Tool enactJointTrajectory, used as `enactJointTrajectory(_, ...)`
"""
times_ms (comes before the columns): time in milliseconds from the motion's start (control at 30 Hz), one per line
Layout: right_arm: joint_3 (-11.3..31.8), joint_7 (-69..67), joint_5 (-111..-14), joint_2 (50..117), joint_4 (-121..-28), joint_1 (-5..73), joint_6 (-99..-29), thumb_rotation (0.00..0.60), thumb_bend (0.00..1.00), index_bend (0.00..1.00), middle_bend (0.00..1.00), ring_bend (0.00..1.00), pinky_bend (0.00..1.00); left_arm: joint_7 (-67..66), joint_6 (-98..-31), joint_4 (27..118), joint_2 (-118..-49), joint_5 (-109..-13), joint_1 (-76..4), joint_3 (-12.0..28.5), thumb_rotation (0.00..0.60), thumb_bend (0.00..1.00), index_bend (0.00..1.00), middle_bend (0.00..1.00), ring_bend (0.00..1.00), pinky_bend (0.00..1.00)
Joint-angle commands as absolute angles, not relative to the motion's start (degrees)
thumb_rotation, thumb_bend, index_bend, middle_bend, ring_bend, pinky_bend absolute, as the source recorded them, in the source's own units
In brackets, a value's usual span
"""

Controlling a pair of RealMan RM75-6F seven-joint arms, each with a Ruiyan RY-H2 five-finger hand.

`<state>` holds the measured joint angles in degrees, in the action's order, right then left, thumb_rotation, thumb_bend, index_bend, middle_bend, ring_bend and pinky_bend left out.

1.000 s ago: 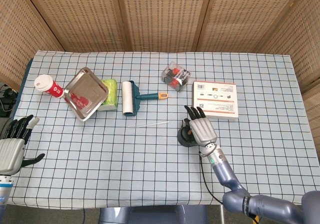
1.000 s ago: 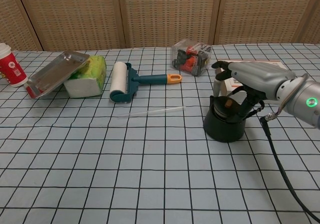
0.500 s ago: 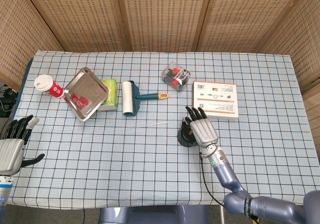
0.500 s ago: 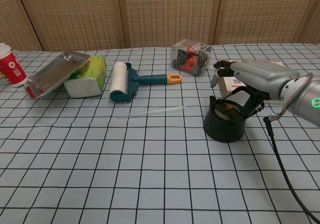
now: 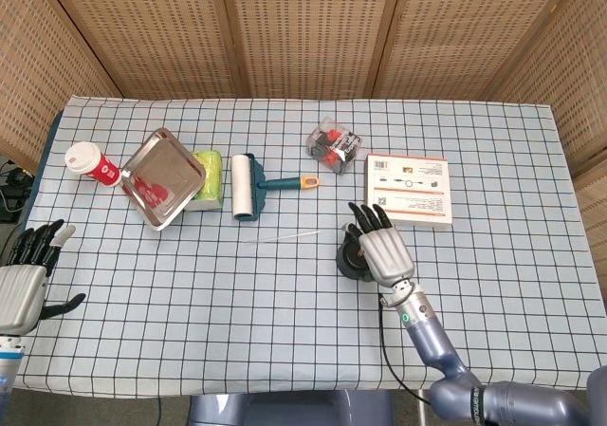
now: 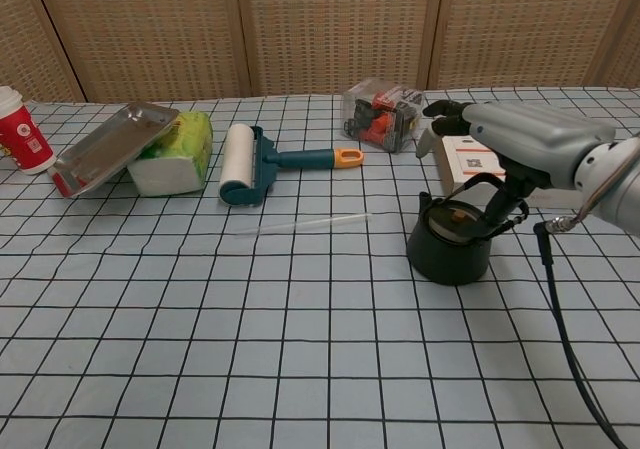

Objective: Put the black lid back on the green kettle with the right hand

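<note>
The dark green kettle [image 6: 448,252] stands on the checked cloth right of centre, also seen as the kettle [image 5: 349,261] in the head view. The black lid [image 6: 455,220] with an orange spot sits in its mouth. My right hand [image 6: 520,141] hovers just above and right of the kettle with its fingers apart and stretched forward, holding nothing; from above, the right hand [image 5: 381,246] covers part of the kettle. My left hand [image 5: 24,279] hangs at the table's left edge, fingers spread and empty.
A white box [image 5: 408,191] lies just behind the kettle. A clear container of red and black items [image 6: 380,112], a lint roller [image 6: 250,162], a thin clear stick [image 6: 305,224], a steel tray [image 6: 105,146] on a green pack, and a red cup [image 6: 22,129] lie to the left.
My right hand has lifted off the kettle's top and its fingers have straightened. The lid stays on the kettle. The left hand has not moved.
</note>
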<state>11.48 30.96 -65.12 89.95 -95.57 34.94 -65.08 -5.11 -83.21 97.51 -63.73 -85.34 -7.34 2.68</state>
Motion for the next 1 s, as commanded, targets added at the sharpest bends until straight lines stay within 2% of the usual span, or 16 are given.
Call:
enactJointTrajectory(33,10.7,32.0,-66.0,89.3,-97.4,34.4,-66.4,0.6,0.3,0.29,0.0,0.0,0.0,-5.0,-83.3,97.5,-63.7,-85.5,-7.3,2.6,0.6,0.07,0.0,0.0,0.0,0.0)
enactJointTrajectory(100,10.1,32.5,-66.3,89.2,-98.1,34.1,-66.8,0.6,0.33,0.29,0.0,0.0,0.0,-5.0,-83.4,97.5,-63.6,-85.7,-7.2,2.5,0.6,0.07,0.0,0.0,0.0,0.0)
enactJointTrajectory(233,8.6,33.8,-66.3,89.2,-98.8,33.6,-67.2,0.6,0.5,0.31,0.0,0.0,0.0,-5.0,-83.4,97.6,-63.6,-85.9,-7.3,2.3,0.6,0.07,0.0,0.0,0.0,0.0)
enactJointTrajectory(300,7.8,34.4,-65.8,89.7,-98.7,33.4,-67.1,0.6,0.53,0.32,0.0,0.0,0.0,-5.0,-83.3,97.6,-63.6,-86.0,-7.3,2.3,0.6,0.07,0.0,0.0,0.0,0.0)
enactJointTrajectory(1000,6.7,33.4,-64.2,92.8,-94.3,33.2,-65.8,0.6,0.55,0.37,0.0,0.0,0.0,-4.8,-83.1,97.4,-63.6,-85.7,-7.4,2.4,0.6,0.07,0.0,0.0,0.0,0.0)
